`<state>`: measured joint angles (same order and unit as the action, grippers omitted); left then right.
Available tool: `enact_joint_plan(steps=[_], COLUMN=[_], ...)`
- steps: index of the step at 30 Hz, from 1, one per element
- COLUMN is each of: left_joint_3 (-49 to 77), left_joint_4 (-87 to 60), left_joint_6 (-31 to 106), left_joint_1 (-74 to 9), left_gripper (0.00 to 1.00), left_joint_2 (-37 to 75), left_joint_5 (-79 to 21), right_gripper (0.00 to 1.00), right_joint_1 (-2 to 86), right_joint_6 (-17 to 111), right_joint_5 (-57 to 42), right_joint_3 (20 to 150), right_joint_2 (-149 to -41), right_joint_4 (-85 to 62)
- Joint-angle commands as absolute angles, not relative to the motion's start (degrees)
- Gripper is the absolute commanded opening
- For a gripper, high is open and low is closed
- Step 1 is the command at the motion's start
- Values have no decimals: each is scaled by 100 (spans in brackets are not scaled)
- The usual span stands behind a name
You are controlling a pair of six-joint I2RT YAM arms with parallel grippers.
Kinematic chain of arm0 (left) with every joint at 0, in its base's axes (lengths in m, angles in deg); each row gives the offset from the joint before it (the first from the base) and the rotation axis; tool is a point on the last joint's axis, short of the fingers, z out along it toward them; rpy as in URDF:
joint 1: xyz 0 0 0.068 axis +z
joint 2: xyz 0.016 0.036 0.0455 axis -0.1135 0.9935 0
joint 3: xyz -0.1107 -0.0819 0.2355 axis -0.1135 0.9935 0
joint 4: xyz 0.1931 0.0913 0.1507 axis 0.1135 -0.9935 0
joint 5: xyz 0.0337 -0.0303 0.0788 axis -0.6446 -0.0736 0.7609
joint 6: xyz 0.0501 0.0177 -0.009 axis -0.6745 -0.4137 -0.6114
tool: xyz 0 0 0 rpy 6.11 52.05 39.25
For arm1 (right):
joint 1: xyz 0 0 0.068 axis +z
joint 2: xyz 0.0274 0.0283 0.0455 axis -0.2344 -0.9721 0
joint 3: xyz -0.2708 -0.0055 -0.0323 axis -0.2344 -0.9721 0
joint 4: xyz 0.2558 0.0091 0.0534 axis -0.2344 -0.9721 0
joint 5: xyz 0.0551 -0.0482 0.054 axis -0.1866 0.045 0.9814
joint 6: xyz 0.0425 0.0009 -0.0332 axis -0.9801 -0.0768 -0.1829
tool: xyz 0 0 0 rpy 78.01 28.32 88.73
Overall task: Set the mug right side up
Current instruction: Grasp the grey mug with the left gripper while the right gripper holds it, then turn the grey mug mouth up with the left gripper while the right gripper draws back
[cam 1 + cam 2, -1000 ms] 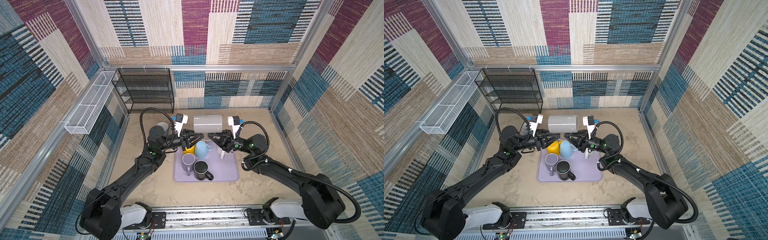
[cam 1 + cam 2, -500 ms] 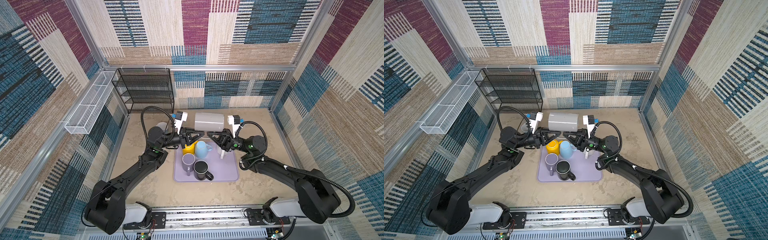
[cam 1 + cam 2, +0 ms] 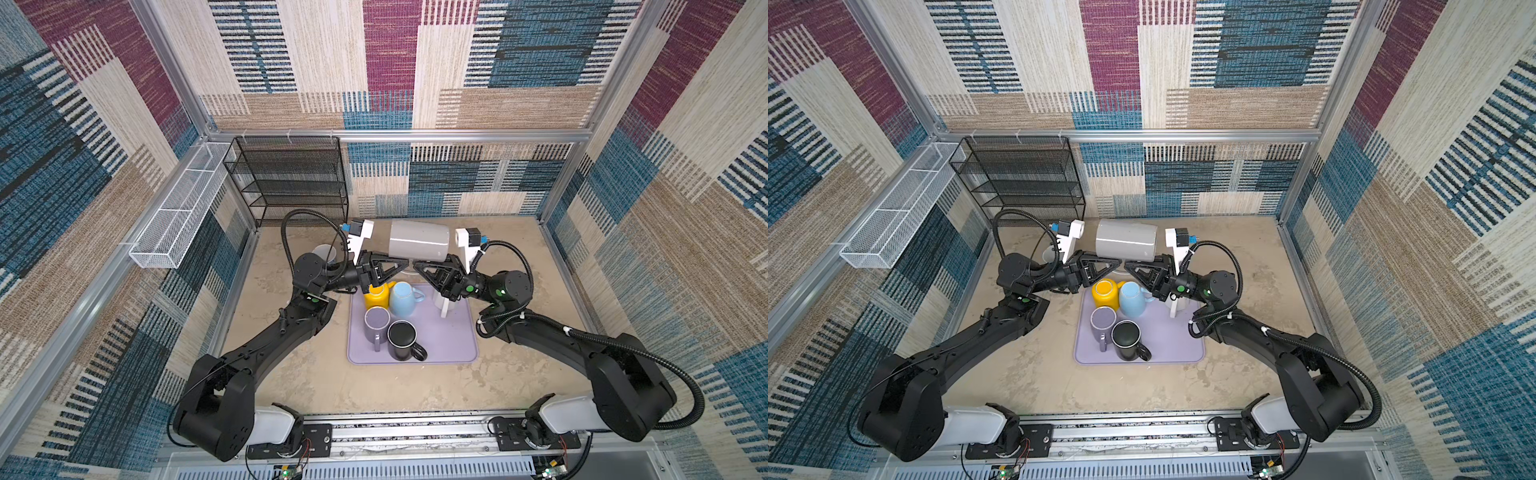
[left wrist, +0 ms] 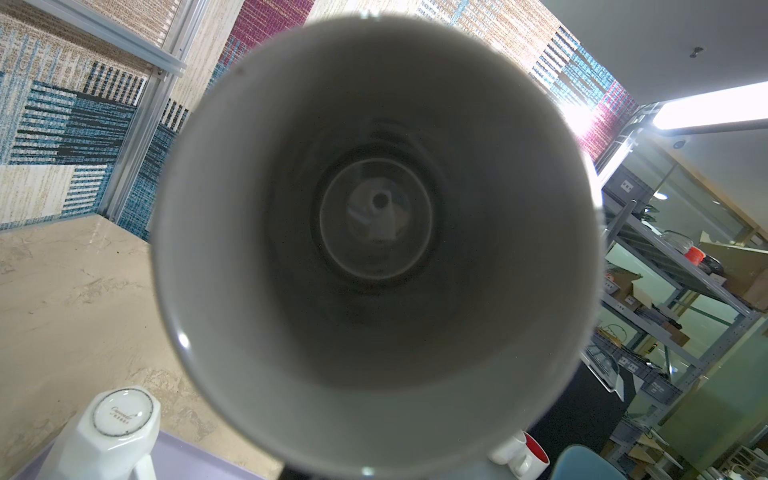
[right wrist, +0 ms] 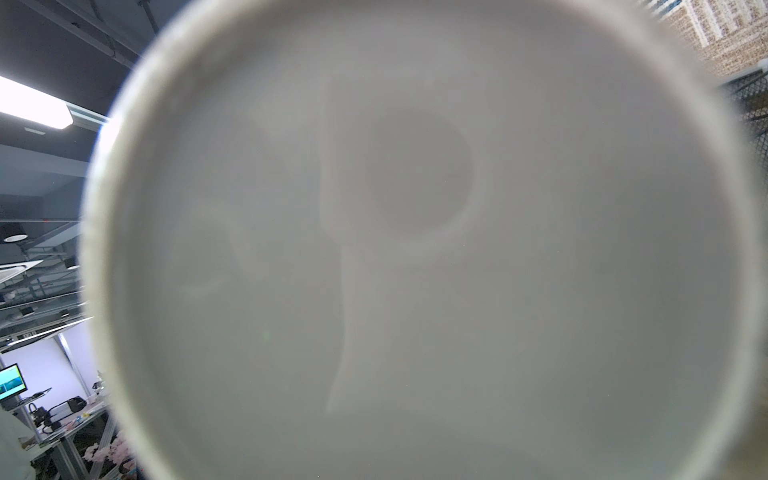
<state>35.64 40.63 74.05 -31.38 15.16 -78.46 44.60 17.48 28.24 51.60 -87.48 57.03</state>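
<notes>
The mug (image 3: 417, 241) lay on its side in the air, just above both sets of jaws, with its mouth toward the left gripper (image 3: 402, 264) and its base toward the right gripper (image 3: 419, 266). The left jaws were together under the rim end; whether they pinched anything could not be seen. The right jaws were clamped on the mug's handle. Below both lay the mat (image 3: 453, 345).

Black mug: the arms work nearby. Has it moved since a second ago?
No. The black mug stays by the tray's front edge, beside the purple mug.
</notes>
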Motion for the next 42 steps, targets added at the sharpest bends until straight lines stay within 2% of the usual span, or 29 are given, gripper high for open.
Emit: enact_joint_plan(steps=[1,4,9,16,25,29,35,42], left_joint_3=[3467,3473,3501,3545,3607,3611,3601,3163], left_joint_4=[4709,4708,4771,4794,4258,3622,2373,-28], left_joint_6=[7601,7621,7701,7702,7329,6964,6234,5146], left_joint_1=[-3154,-3156,-3152,-3148,-3144,-3137,-3133,-3143], left_gripper=[0,0,0,0,0,0,0,0], left_joint_2=[1517,1529,1530,1457,1243,1075,749,411], left_joint_5=[-7911,-7918,-7944,-7924,-7849,-7688,-7242,-6295], right_gripper=[0,3,23,41,71,76,79,79], right_joint_1=[4502,4502,4502,4502,4493,4484,4426,4362], right_joint_6=[1759,1862,1996,2221,2822,3114,3436,3653], right_joint_5=[3178,3176,3131,3080,2898,2738,2464,2301], right_joint_3=[5231,5289,5279,5261,5048,4914,4731,4659], right_joint_2=[-8758,-8719,-8635,-8509,-8014,-7700,-7244,-6997], right_joint_4=[5415,5178,4968,4619,3626,3068,2395,1994])
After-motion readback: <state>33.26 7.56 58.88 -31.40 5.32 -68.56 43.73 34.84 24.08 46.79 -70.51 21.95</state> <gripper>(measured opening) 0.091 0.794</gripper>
